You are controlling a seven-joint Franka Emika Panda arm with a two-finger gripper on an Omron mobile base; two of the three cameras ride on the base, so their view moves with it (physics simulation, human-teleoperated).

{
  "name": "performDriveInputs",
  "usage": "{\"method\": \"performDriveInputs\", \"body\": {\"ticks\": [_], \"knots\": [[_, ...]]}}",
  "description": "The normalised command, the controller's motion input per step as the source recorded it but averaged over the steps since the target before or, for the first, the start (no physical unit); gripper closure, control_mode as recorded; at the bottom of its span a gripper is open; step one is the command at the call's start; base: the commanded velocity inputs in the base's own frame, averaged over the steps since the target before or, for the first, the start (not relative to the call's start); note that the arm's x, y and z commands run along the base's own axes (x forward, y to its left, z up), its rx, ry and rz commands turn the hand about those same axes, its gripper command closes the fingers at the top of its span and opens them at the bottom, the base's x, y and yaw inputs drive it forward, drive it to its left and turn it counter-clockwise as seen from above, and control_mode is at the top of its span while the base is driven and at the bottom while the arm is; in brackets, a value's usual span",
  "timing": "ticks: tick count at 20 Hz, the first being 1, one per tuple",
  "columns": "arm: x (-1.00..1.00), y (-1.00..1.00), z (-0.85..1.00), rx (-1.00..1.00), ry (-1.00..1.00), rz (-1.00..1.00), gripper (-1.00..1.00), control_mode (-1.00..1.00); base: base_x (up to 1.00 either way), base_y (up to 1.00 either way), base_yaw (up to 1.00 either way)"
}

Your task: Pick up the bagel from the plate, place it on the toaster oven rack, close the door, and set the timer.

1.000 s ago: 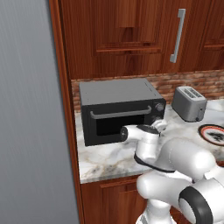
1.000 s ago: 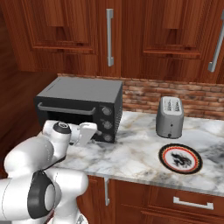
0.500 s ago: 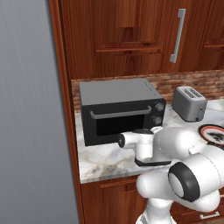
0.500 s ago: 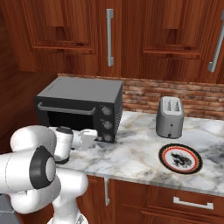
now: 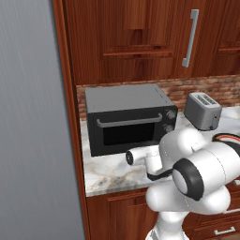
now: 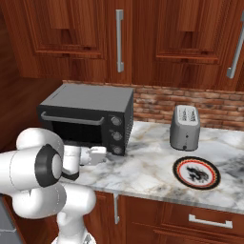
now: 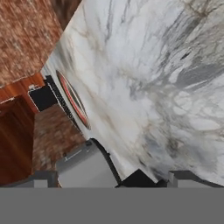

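**A:** So where was everything when you grabbed that moment?

**B:** I had the arm folded low in front of the toaster oven (image 6: 86, 116), over the front strip of the marble counter (image 6: 147, 171). The door (image 5: 129, 131) was shut, silver bar handle across the top, so I couldn't see the toaster oven rack at all behind that dark glass. The gripper (image 7: 109, 181) was spread wide with nothing between the tips, looking along bare marble.

**A:** Room to move?

**B:** Decent. There was an open stretch of counter between the oven and the plate (image 6: 196, 172), which sat near the front edge, off to the arm's right. The silver toaster (image 6: 185, 127) stood behind it against the brick backsplash (image 6: 190, 102). On the other side it was tight: a tall grey panel (image 5: 33, 131) ran right up beside the counter's end.

**A:** And the bagel?

**B:** Honestly couldn't pick it out. On the plate I only made out a dark pattern in the pale centre from the right base view. The left base view had the plate (image 5: 228, 138) mostly blocked by the arm, and the hand view showed it (image 7: 72, 99) edge-on and blurry.
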Motion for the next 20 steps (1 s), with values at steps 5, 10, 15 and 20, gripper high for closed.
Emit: {"method": "performDriveInputs", "body": {"ticks": [5, 10, 15, 20], "knots": [[0.0, -0.13, 0.0, 0.0, -0.14, 0.0, -1.0, -1.0, 0.0, 0.0, 0.0], [0.0, -0.15, 0.0, 0.0, -0.03, 0.0, -1.0, -1.0, 0.0, 0.0, 0.0], [0.16, -0.02, 0.1, 0.0, 0.16, 0.0, -1.0, -1.0, 0.0, 0.0, 0.0], [0.28, 0.0, 0.23, 0.0, 0.22, 0.0, -1.0, -1.0, 0.0, 0.0, 0.0]]}}
